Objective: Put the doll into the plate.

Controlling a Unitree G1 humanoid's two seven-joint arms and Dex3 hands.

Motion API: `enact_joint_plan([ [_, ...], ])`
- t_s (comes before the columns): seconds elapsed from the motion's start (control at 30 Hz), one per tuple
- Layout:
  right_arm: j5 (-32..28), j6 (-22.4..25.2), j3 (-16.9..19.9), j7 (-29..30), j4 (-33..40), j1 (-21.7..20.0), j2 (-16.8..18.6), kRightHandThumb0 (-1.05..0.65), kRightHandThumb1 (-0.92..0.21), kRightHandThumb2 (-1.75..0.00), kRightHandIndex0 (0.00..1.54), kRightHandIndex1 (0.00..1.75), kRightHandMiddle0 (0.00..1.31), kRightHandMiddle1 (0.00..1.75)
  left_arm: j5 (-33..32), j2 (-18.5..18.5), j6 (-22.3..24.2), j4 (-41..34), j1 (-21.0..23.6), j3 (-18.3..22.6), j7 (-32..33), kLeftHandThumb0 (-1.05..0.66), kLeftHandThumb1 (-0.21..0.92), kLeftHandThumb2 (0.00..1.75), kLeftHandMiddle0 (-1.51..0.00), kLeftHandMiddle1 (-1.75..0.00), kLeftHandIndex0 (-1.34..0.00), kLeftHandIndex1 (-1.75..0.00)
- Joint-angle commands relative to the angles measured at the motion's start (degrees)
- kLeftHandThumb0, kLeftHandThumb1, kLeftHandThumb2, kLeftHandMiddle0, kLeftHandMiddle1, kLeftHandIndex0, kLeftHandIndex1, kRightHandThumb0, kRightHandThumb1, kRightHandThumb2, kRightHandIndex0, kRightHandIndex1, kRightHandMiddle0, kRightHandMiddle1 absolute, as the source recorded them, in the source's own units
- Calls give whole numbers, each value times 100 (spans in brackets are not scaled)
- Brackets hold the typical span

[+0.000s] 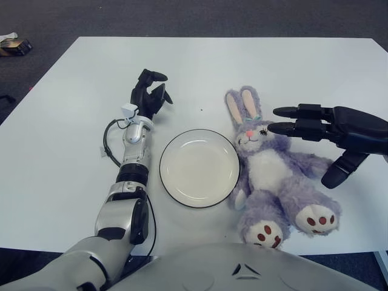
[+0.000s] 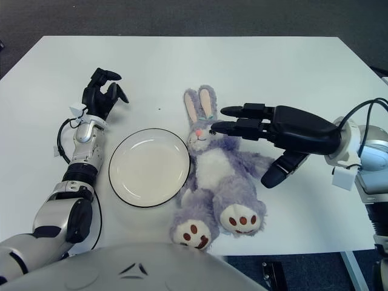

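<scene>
A purple plush bunny doll (image 1: 270, 176) lies on its back on the white table, head away from me, just right of a white plate (image 1: 199, 167) with a dark rim. My right hand (image 1: 315, 140) hovers over the doll's left side. Its two long fingers (image 1: 295, 120) stretch out above the bunny's head and shoulder, and the thumb (image 1: 339, 173) hangs down over the doll's arm, so the hand is open and holds nothing. My left hand (image 1: 150, 94) shows to the upper left of the plate, fingers loosely curled, holding nothing.
The white table (image 1: 73, 121) runs to a dark carpet floor at the back. A small dark object (image 1: 13, 46) lies on the floor at the far left. A black cable (image 1: 108, 142) loops beside my left forearm.
</scene>
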State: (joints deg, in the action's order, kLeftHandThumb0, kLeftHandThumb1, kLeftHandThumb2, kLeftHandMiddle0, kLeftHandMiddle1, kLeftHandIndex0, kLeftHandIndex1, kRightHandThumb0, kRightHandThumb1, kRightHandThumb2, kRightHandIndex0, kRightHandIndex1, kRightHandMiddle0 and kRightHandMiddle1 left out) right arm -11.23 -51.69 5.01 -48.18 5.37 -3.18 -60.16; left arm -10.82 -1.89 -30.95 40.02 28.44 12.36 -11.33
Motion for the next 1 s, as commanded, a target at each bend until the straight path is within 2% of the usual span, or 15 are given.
enact_joint_plan([
  [0.0,-140,170,-2,-178,158,58,-183,-57,-92,-27,10,0,14,0,-67,120,-4,93,-292,-10,-1,-35,92,32,-94,-175,-41,-152],
  [0.27,-154,616,112,-397,633,254,-332,-50,-92,-20,8,0,16,1,-71,184,2,50,-319,-12,23,-35,92,32,-94,-175,-42,-152],
  [0.63,-43,1474,294,-635,1378,481,-494,-22,-92,-10,7,0,21,3,-61,299,36,-51,-367,-10,100,-35,92,31,-94,-175,-43,-151],
  [0.83,-55,1632,361,-734,1544,496,-461,-13,-92,-9,7,0,25,5,-35,339,56,-100,-387,-25,156,-35,92,30,-94,-175,-44,-150],
  [0.97,-88,1725,344,-788,1655,456,-441,-12,-92,-10,12,2,29,6,-12,365,70,-131,-397,-41,217,-35,92,29,-94,-175,-44,-150],
])
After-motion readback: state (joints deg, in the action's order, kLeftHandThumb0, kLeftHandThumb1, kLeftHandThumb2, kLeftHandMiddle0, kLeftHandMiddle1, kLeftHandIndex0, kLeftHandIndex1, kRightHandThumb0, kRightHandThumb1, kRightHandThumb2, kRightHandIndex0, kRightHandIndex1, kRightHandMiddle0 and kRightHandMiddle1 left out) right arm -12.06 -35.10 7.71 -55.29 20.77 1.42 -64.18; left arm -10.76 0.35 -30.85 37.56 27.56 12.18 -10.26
